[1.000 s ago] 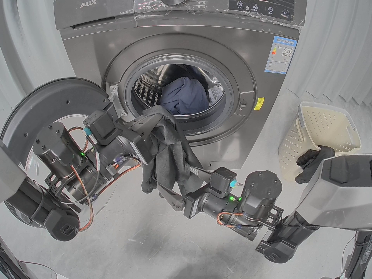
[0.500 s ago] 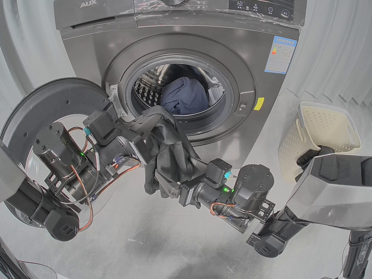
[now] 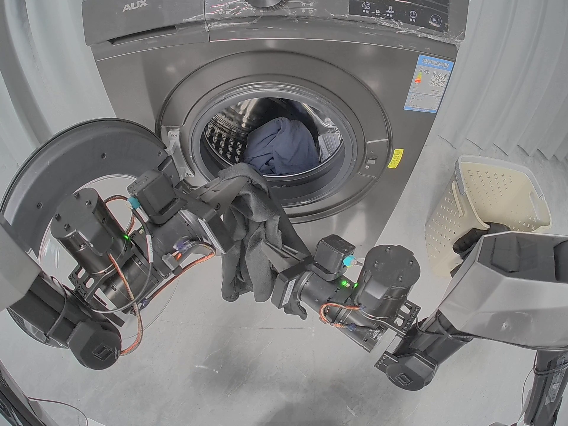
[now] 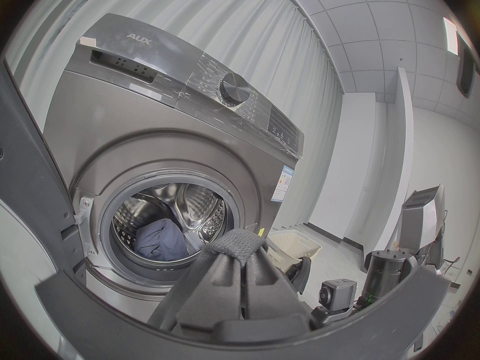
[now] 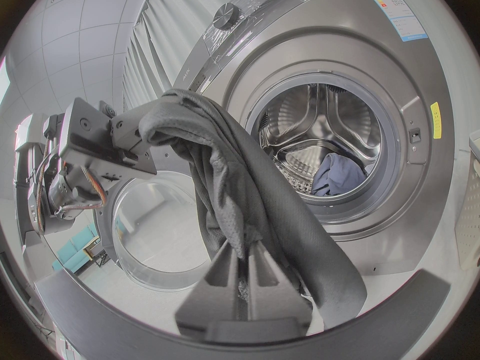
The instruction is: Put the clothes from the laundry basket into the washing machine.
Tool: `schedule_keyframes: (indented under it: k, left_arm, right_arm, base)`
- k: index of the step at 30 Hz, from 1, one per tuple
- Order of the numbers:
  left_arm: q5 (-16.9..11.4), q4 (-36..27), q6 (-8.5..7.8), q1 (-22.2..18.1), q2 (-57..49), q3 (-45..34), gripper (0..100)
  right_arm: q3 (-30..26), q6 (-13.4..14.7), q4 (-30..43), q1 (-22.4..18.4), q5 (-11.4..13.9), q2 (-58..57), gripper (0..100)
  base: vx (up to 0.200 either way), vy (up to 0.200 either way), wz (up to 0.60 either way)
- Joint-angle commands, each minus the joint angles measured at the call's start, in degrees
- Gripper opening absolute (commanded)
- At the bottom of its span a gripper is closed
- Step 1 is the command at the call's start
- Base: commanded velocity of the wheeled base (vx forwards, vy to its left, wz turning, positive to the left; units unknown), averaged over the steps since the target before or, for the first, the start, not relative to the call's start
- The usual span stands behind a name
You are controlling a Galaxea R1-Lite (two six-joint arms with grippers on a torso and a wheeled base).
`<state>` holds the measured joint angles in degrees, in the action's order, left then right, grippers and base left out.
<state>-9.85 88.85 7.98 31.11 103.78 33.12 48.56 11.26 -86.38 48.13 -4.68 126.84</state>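
Note:
A dark grey garment (image 3: pixel 254 238) hangs in front of the washing machine (image 3: pixel 367 78), just below its open drum. My left gripper (image 3: pixel 228 180) is shut on the garment's top fold (image 4: pixel 235 238), level with the drum's lower rim. My right gripper (image 3: pixel 277 264) is shut on a lower part of the same garment (image 5: pixel 250 186), with cloth pinched between its fingertips (image 5: pixel 243 256). A blue garment (image 3: pixel 281 146) lies inside the drum. The cream laundry basket (image 3: pixel 503 190) stands on the floor to the right, with a black garment (image 3: pixel 473 241) hanging over its near edge.
The machine's round door (image 3: pixel 77 149) is swung wide open to the left, behind my left arm. Grey floor lies bare in front of the machine. Curtains line the wall behind and beside it.
My right arm has moved left and up to the hanging garment, and its gripper, open before, has shut on the lower cloth. The left gripper has held still.

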Motion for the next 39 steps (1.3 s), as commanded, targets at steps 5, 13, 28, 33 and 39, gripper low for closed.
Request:
schedule_keyframes:
  k: [5, 13, 28, 33, 39]
  left_arm:
    - [0.0, -0.1, 0.01, -0.3, 0.4, -0.3, 0]
    - [0.0, 0.0, 0.01, -0.6, 0.9, -0.3, 0]
    - [-0.7, -0.1, 0.10, -0.4, 0.8, -1.4, 0]
    - [-0.8, -0.1, 0.80, -0.4, 0.9, -1.7, 100]
    - [-0.5, -0.1, 1.95, -0.4, 0.8, -1.3, 100]
  right_arm:
    - [-2.9, -0.2, 1.0, 0.1, -1.8, -4.3, 0]
    - [-8.6, -0.5, 2.4, -2.2, -1.8, -9.7, 0]
    - [-9.7, -0.7, 2.4, -3.4, -1.8, -13.7, 0]
    - [-10.2, -0.7, 2.4, -3.4, -1.8, -14.9, 0]
    - [-10.7, -0.7, 2.4, -3.4, -1.8, -15.7, 0]
  base:
    - [0.000, 0.000, 0.00]
    - [0.000, 0.000, 0.00]
    - [0.000, 0.000, 0.00]
    - [0.000, 0.000, 0.00]
    - [0.000, 0.000, 0.00]
